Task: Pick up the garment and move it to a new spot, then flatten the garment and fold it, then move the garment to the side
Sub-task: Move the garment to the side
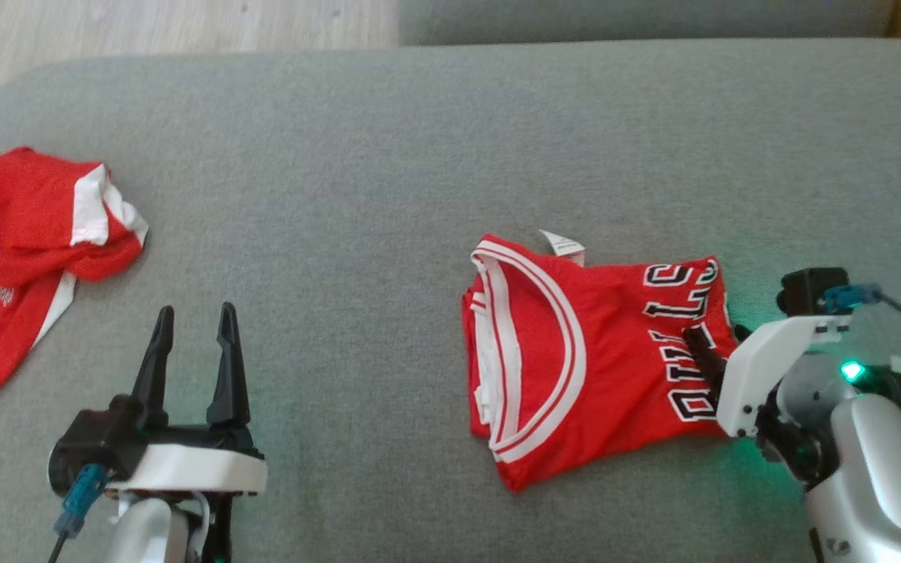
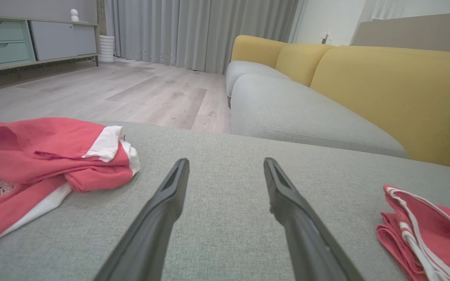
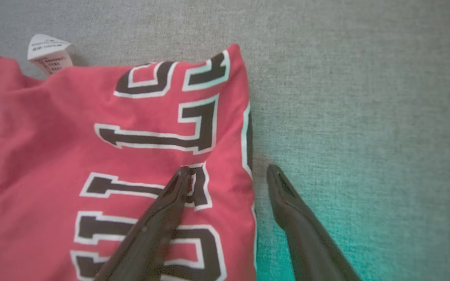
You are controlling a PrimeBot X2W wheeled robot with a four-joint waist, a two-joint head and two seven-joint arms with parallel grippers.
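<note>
The garment (image 1: pixel 576 360) is a red jersey with white trim and black lettering, lying folded on the grey cushion (image 1: pixel 341 195), right of centre. My right gripper (image 1: pixel 720 340) is open and straddles its right edge. In the right wrist view one finger lies over the lettering of the garment (image 3: pixel 131 136) and the other over bare cushion, with the right gripper (image 3: pixel 229 168) low above the fabric. My left gripper (image 1: pixel 196 313) stands open at the lower left, nothing between its fingers. The left wrist view has the left gripper (image 2: pixel 225 162) over bare cushion and the garment (image 2: pixel 424 230) at its far right.
A second red garment (image 1: pixel 20 250) with white panels lies crumpled at the cushion's left edge, also seen as the second garment (image 2: pixel 41 164) in the left wrist view. A white label (image 1: pixel 564 244) sticks out from the jersey's far edge. Yellow sofa backs (image 2: pixel 385 86) and wooden floor (image 1: pixel 145 23) lie beyond.
</note>
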